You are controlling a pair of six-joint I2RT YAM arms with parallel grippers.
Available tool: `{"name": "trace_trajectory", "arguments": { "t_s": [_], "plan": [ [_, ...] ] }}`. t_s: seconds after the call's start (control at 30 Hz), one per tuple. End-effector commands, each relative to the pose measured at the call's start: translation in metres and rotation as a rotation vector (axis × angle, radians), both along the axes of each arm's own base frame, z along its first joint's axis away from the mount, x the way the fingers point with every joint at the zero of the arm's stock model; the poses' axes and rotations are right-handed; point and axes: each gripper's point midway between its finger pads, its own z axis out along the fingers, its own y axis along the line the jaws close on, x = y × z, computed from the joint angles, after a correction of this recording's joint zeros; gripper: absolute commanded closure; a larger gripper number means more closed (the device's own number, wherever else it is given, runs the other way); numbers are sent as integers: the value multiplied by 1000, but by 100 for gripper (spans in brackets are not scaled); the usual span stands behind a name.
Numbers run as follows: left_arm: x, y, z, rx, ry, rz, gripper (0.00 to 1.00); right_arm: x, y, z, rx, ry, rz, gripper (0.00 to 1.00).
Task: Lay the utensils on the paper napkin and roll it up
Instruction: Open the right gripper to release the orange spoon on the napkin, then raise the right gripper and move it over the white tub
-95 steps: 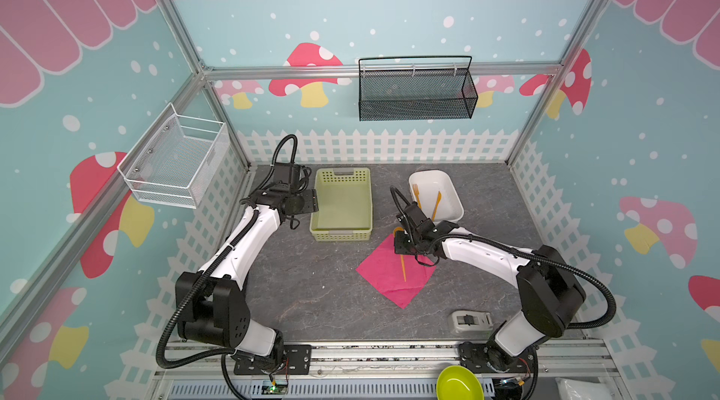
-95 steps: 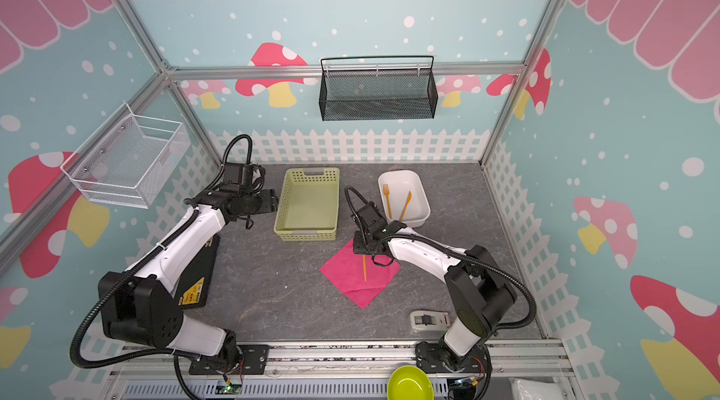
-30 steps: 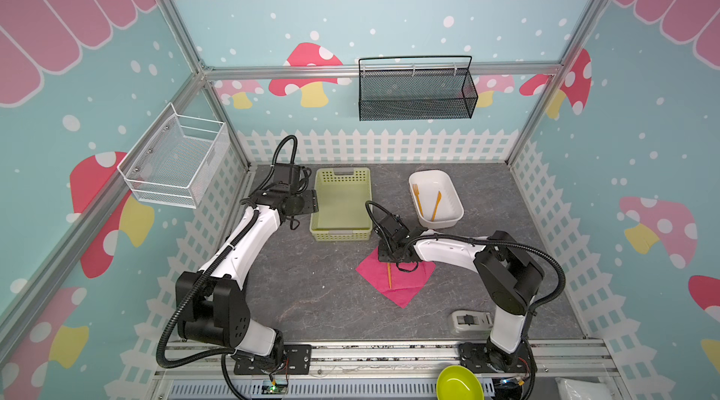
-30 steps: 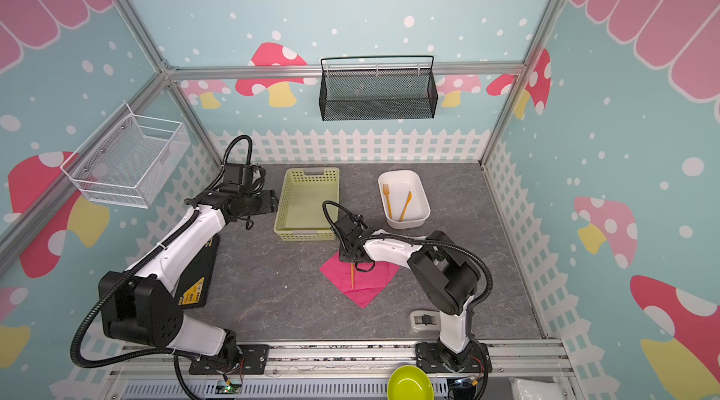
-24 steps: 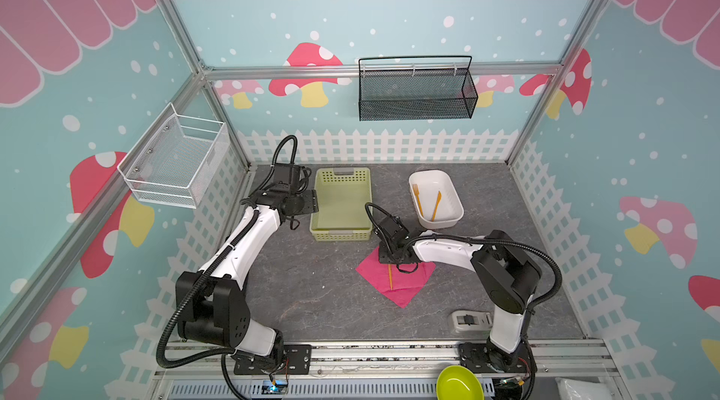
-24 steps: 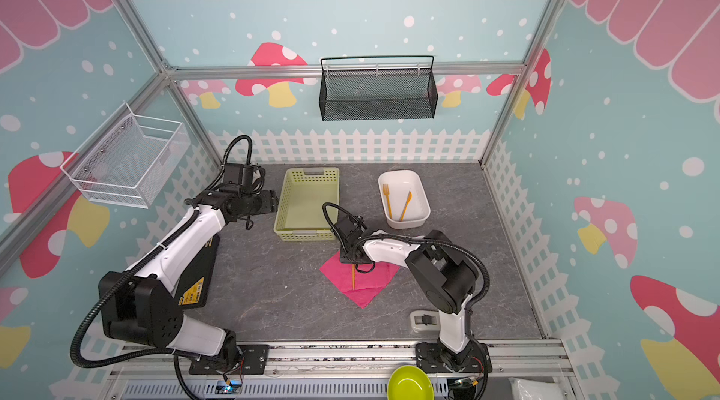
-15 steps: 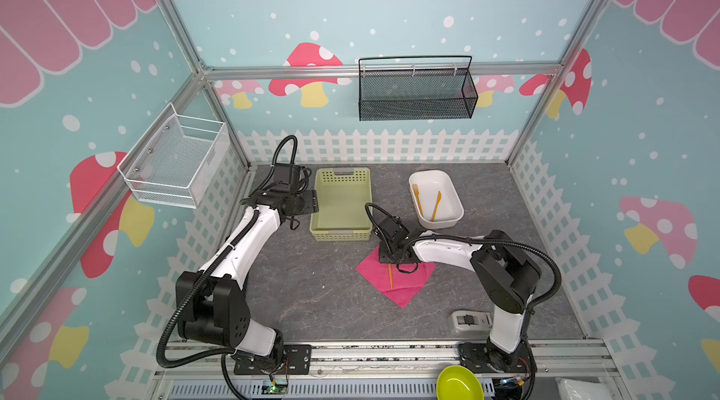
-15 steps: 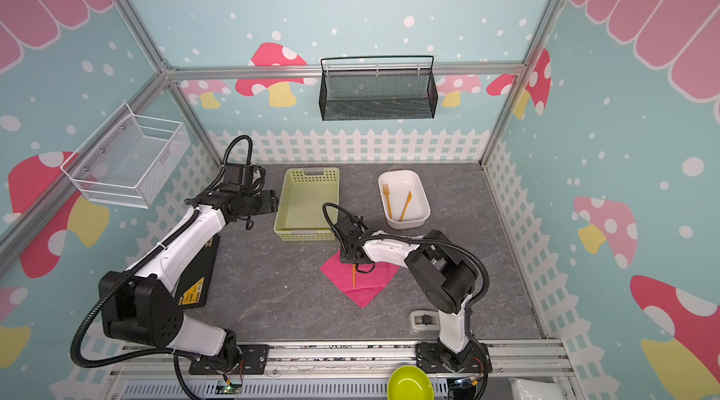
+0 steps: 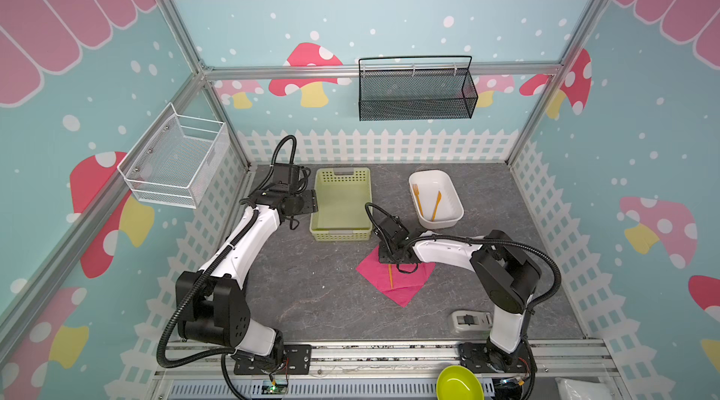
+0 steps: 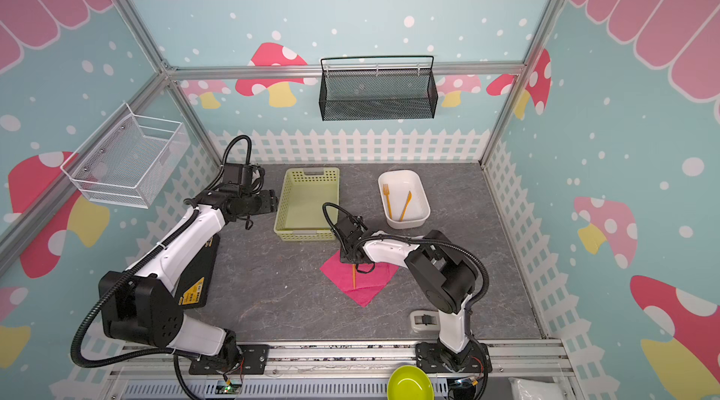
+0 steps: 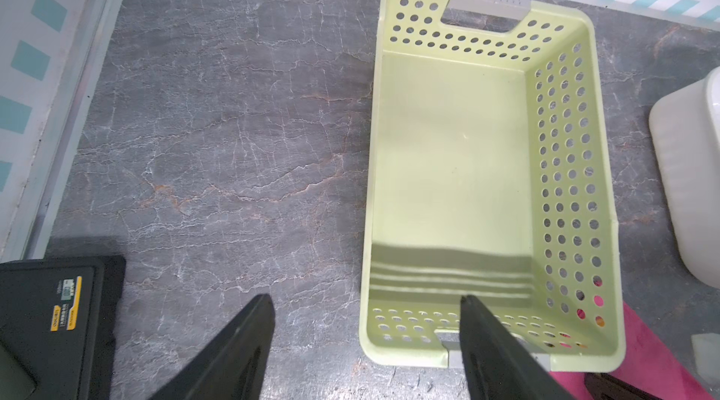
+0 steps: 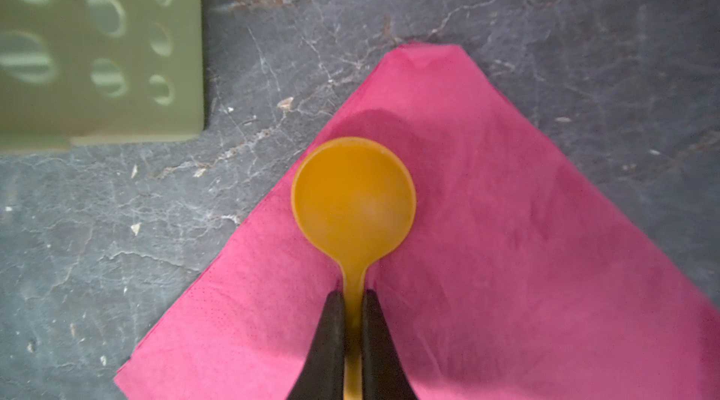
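Note:
The magenta paper napkin (image 9: 405,287) (image 10: 368,285) lies flat as a diamond in front of the green basket. An orange spoon (image 12: 353,195) lies along it with its round bowl near the napkin's far corner. My right gripper (image 12: 353,296) is shut on the spoon's handle, low over the napkin; in both top views only the handle end (image 9: 390,277) shows below the gripper (image 9: 390,259). An orange fork (image 9: 417,199) and knife (image 9: 436,205) lie in the white tub (image 9: 452,219). My left gripper (image 11: 366,300) (image 9: 309,201) hangs open and holds nothing, over the basket's left side.
The pale green basket (image 9: 341,236) (image 11: 565,145) stands just behind the napkin, its corner (image 12: 117,67) close to the spoon. A small grey device (image 9: 469,320) lies near the right arm's base. A black box (image 11: 50,320) sits by the left arm. A lime bowl (image 9: 457,384) is beyond the front rail.
Since the earliest frames my right gripper has carried the spoon leftward across the napkin and the right elbow has folded in. Over the last second little has moved.

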Motion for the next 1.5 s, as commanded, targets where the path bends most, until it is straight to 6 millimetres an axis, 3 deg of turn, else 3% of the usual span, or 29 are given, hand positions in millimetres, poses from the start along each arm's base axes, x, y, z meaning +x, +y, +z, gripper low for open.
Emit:
{"name": "trace_trajectory", "arguments": {
  "t_s": [0.0, 0.33, 0.5, 0.97, 1.17, 1.47],
  "plan": [
    [0, 2, -5, -1, 13, 5, 23, -5, -5, -10, -28, 13, -1, 94],
    [0, 2, -5, -7, 12, 4, 23, -3, -2, 1, -4, -12, 4, 82],
    [0, 3, -5, -12, 13, 6, 23, 3, 0, 21, 20, -53, 3, 75],
    [-1, -1, -1, -31, 4, -27, 23, 38, 7, 94, 37, -159, 124, 72],
    [-1, -1, 1, -34, -3, -25, 22, 60, -13, 112, 52, -166, 137, 72],
    [-1, 2, 3, -38, -14, -13, 21, 106, -69, 121, 29, -134, 106, 73]
  ]
}}
